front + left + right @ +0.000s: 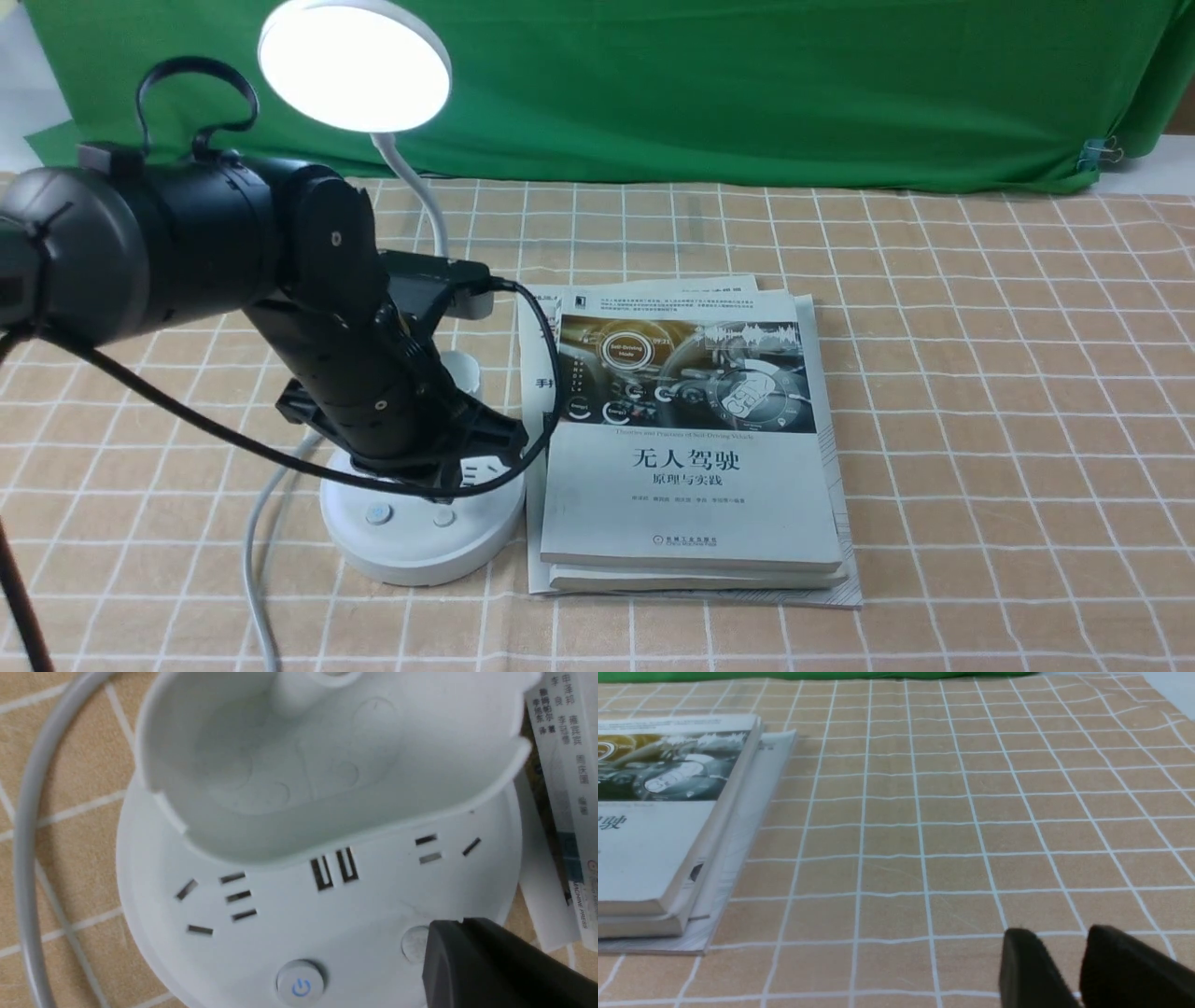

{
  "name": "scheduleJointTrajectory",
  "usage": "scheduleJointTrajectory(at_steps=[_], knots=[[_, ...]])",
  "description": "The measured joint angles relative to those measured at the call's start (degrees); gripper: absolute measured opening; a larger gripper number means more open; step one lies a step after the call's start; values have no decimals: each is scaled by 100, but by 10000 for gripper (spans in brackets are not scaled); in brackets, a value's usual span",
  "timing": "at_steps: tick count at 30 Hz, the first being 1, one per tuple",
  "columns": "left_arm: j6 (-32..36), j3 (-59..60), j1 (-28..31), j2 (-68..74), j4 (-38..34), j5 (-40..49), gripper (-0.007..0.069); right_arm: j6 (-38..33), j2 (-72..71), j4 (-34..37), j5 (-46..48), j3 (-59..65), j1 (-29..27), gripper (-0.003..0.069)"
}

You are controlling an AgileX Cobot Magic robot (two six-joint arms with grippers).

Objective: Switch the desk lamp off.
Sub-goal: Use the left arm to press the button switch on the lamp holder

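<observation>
The desk lamp stands at the left of the table, and its round head [355,65] glows white. A bendy neck [415,187] runs down behind my left arm to the round base [420,546]. The base has sockets, a small cup [327,765], a button with a blue power mark [300,983] and a flat round button [412,947]. My left gripper [460,924] is shut with nothing in it, and its tip partly covers the flat button. Whether it touches the button I cannot tell. My right gripper [1057,935] hangs open over bare cloth, far from the lamp.
A stack of books [691,439] lies right beside the base. The lamp's white cord [257,541] curves off the base's left side toward the table's front edge. A green backdrop [700,84] hangs behind the checked tablecloth [1008,420].
</observation>
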Motion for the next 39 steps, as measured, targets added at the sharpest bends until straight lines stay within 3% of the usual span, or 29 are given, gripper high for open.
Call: scheduleJointTrajectory(at_steps=[8, 21, 39], knots=[[-7, -11, 0, 310, 0, 39, -8, 0, 0, 0, 0, 0, 0, 243], [-7, 6, 0, -361, 7, -57, -8, 0, 0, 0, 0, 0, 0, 243], [-1, 9, 0, 289, -38, -20, -8, 0, 0, 0, 0, 0, 0, 243]])
